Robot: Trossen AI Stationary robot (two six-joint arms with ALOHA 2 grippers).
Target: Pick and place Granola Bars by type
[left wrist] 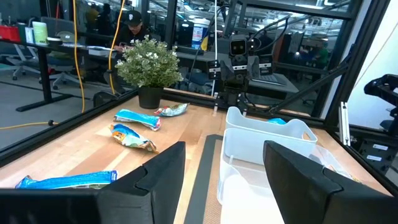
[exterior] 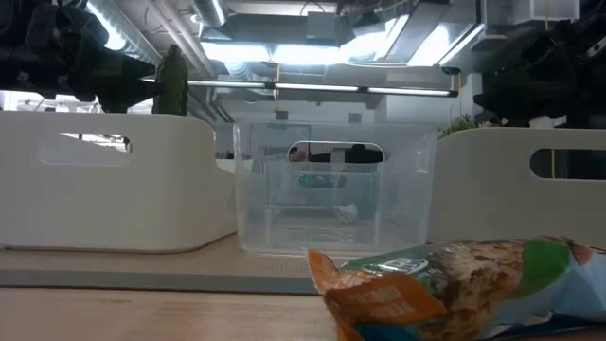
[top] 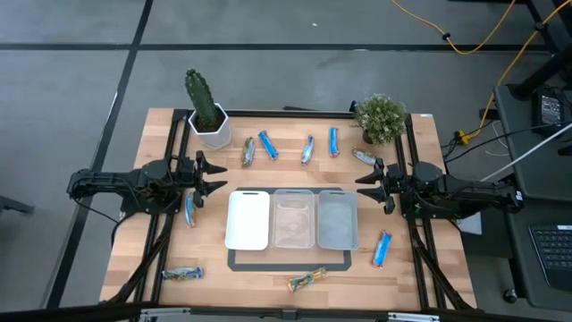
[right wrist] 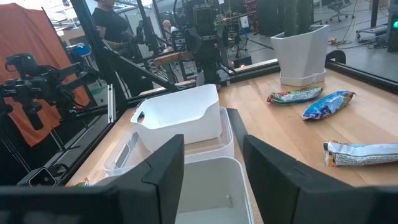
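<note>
so far nothing is sorted: bars [top: 268, 145] lie scattered on the worktop [top: 161, 250] around three empty trays [top: 248, 220]. left gripper [top: 217, 177] and right gripper [top: 361, 185] hover open, empty. crinkly foil could slip, or similar wrappers land in the wrong tray.

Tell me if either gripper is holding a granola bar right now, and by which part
Nothing is held. The left gripper and the right gripper both stand open and empty on either side of the trays; the granola bars lie loose on the table.
</note>
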